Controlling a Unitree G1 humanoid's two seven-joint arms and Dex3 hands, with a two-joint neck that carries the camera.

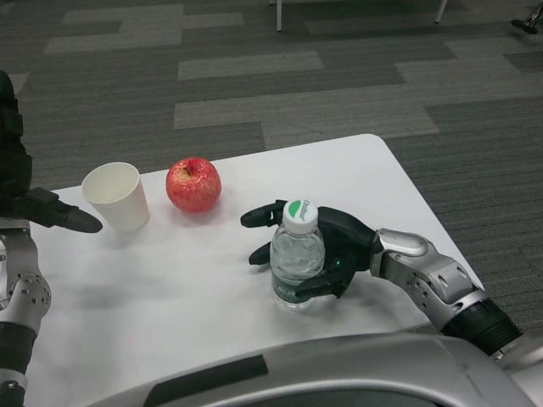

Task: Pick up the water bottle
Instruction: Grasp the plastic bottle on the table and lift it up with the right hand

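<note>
Right hand (pixel 327 246) grips water bottle (pixel 297 264); cap (pixel 299 212) lettering unreadable; left hand (pixel 47 208) holds nothing.

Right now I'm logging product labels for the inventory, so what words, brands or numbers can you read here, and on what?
Water bottle cap: dark lettering beside a green patch, too blurred to read.
Water bottle's green label, low on the bottle: partly hidden by the right hand, print too small to read.
Paper cup: no text visible.
Apple: no sticker visible.
</note>
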